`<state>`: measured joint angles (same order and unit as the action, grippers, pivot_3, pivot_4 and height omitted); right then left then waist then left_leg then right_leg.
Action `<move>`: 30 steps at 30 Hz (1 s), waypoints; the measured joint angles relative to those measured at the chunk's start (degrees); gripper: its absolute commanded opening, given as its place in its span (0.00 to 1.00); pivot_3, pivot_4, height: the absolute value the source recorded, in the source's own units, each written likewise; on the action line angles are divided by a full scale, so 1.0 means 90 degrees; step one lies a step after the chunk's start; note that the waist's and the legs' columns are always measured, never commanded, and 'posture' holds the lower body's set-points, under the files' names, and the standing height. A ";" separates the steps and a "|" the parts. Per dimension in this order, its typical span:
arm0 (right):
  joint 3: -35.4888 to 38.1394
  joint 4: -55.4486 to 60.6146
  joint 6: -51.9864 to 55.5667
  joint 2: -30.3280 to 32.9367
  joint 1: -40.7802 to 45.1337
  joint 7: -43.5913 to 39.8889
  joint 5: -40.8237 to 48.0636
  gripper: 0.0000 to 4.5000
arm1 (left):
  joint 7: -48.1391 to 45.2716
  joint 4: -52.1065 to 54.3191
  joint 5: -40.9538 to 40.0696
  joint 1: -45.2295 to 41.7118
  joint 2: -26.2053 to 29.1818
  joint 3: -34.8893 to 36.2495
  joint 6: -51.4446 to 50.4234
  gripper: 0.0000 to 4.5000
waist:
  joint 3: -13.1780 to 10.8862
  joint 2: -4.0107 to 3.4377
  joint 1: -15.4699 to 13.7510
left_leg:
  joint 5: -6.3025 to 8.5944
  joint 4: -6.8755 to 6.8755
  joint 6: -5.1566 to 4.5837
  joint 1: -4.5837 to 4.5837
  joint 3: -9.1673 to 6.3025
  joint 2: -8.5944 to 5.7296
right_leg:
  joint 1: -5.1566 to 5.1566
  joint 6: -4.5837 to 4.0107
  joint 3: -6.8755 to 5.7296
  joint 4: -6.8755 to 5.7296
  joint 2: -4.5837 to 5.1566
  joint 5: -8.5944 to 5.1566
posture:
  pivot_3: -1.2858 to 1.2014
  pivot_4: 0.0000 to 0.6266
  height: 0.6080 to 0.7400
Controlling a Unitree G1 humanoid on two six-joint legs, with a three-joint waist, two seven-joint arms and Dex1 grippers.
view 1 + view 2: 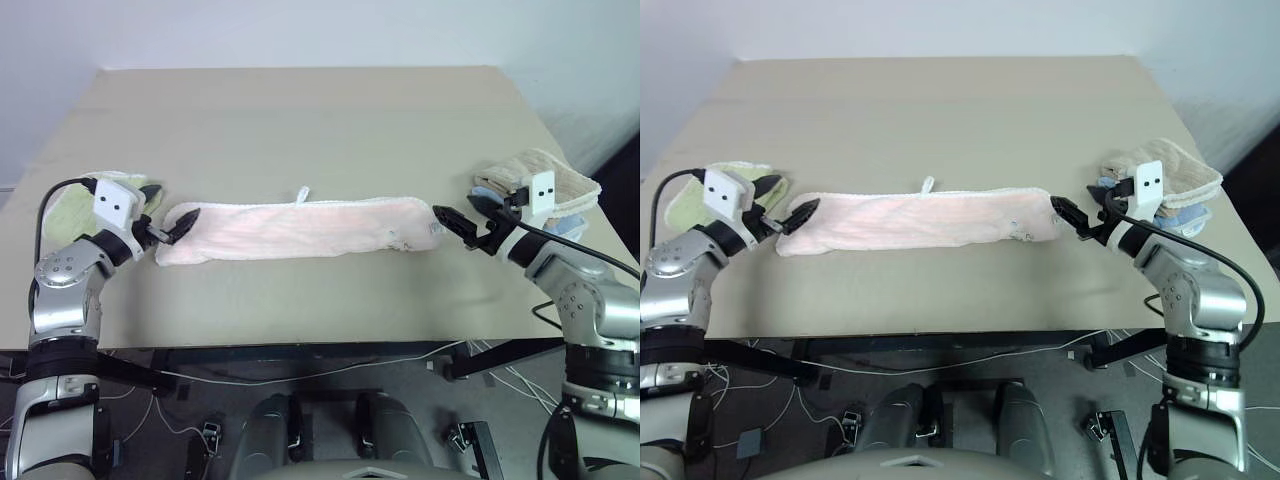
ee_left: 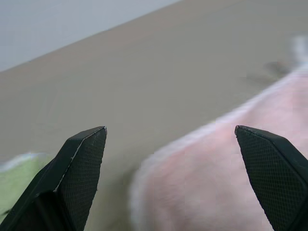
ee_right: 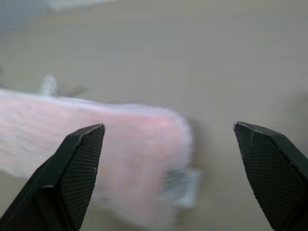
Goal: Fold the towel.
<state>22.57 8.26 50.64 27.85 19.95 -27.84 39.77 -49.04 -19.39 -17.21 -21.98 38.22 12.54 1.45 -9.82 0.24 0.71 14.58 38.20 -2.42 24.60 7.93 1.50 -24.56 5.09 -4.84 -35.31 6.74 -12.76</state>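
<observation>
Evidently soft and limp, the pink terry towel (image 1: 295, 228) lies mid-frame, best pinched at its short ends, both grippers' jaws wide, empty.

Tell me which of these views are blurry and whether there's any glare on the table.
Left wrist view: the towel and green cloth are soft, the black fingers crisp. Right wrist view: the towel smears sideways, like motion blur. Both eye views: sharp, evenly lit, no glare on the table, faint shadows.
</observation>
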 measured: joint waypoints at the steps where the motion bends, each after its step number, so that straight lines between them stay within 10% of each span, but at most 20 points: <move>1: 0.0172 0.0181 0.0379 -0.0157 -0.0052 0.0249 0.0366 1.00 | -0.0165 0.0159 -0.0072 0.0069 -0.0029 -0.0060 -0.0033 0.99 | 0.0000 0.0000 -0.0002 | 0.0000 0.0000 0.0000 0.0000 -0.0001 0.0000 | 0.0000 0.0000 0.0000 0.0000 0.0001 0.0000 | 0.52 0.24 1.00; 17: 0.1302 0.0253 0.1693 -0.2363 -0.0397 0.5407 0.4445 1.00 | -0.0920 0.1911 -0.0737 0.0678 -0.0772 -0.0856 -0.0952 0.99 | 0.0005 -0.0001 0.0011 | 0.0013 -0.0004 -0.0025 0.0000 0.0001 -0.0001 | 0.0002 0.0000 0.0001 0.0001 -0.0010 0.0000 | 0.52 0.24 1.00; 30: 0.0828 -0.0542 0.0228 -0.2445 0.0094 0.6192 0.4810 0.96 | -0.0895 0.2424 -0.0785 0.1163 -0.1007 -0.1242 -0.1334 1.00 | 0.0012 0.0001 0.0043 | 0.0018 -0.0004 -0.0033 -0.0008 0.0000 0.0005 | 0.0009 0.0001 0.0002 0.0004 -0.0021 -0.0001 | 0.52 0.24 1.00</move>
<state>30.02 3.38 52.70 5.84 20.80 27.89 83.06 -57.09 2.43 -24.28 -11.51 29.16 1.36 -10.56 -9.72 0.25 1.10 14.74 38.16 -2.72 24.52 7.93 1.55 -24.48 5.10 -4.82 -35.27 6.55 -12.76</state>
